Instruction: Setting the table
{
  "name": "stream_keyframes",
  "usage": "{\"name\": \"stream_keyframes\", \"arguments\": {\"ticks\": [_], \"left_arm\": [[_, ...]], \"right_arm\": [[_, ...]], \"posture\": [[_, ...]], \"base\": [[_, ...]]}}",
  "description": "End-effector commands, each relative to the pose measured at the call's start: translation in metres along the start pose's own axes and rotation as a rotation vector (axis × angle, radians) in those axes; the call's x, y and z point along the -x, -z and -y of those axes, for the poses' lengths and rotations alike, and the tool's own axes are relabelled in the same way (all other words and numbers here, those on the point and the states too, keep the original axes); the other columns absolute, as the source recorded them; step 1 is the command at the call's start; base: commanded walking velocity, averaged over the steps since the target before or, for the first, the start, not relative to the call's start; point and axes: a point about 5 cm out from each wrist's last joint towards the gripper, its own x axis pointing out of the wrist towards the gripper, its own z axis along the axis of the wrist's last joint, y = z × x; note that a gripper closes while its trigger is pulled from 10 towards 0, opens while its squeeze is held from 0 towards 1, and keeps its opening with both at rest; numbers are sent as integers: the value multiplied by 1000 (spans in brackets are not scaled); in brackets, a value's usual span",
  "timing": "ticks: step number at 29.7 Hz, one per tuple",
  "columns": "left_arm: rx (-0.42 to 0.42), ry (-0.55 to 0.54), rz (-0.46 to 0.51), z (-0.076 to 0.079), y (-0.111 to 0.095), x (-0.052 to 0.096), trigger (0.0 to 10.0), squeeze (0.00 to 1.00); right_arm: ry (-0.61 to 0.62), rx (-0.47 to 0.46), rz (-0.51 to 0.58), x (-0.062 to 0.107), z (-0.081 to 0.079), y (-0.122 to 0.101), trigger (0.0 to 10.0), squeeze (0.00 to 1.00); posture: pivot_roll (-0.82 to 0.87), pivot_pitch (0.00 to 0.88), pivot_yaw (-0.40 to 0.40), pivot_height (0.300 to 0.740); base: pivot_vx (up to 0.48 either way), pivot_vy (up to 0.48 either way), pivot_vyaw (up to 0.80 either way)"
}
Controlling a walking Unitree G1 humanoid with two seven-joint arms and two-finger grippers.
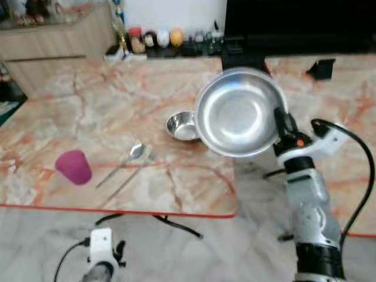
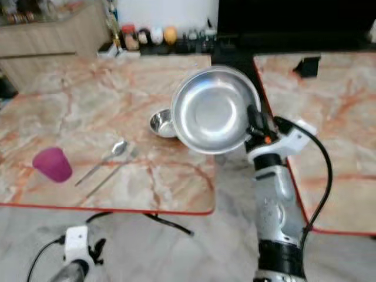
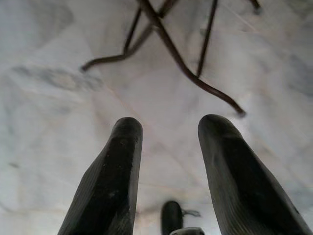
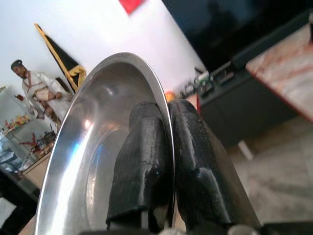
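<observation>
A wooden cabinet (image 1: 47, 44) stands at the far left of the room, behind a marble-patterned table (image 1: 70, 117) veined in orange and edged in red. On the table's left part a purple cup (image 1: 74, 167) sits near the front edge. To its right lie a spoon (image 1: 124, 160) and a thin metal utensil (image 1: 130, 176), side by side and slanted. Below the front edge, over pale stone floor (image 1: 235, 247), the left gripper (image 3: 168, 161) hangs idle, its two black fingers spread apart with dark table legs (image 3: 186, 68) beyond them. Along the table's far edge a row of bottles and jars (image 1: 147, 40) lines the white wall. Further right a small steel bowl (image 1: 181, 125) rests on the tabletop, just behind the rim of a large steel plate (image 1: 238, 111). That plate is held up in the air, tilted to face the camera, over the table's right corner and the gap beside it. The right gripper (image 1: 284, 124) is clamped on the plate's right rim, one finger (image 4: 142, 166) inside the dish and the other outside. A dark screen (image 1: 299, 23) fills the far wall above. A second marble table (image 1: 352, 106) stands at the right, across a narrow gap.
</observation>
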Motion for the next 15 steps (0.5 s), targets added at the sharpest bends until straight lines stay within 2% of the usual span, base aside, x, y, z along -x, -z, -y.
{"name": "stream_keyframes", "arguments": {"ticks": [1, 15], "left_arm": [[8, -44, 7, -14, 1, 2, 10000, 0], [-17, -30, 23, -13, -5, 0, 10000, 0]], "right_arm": [[-46, -12, 3, -7, -11, 1, 10000, 0], [-41, -19, -19, -6, -12, 8, 10000, 0]], "posture": [[-117, 0, 40, 740], [-104, 0, 30, 740]], "base": [[0, -326, 0], [0, -303, 0]]}}
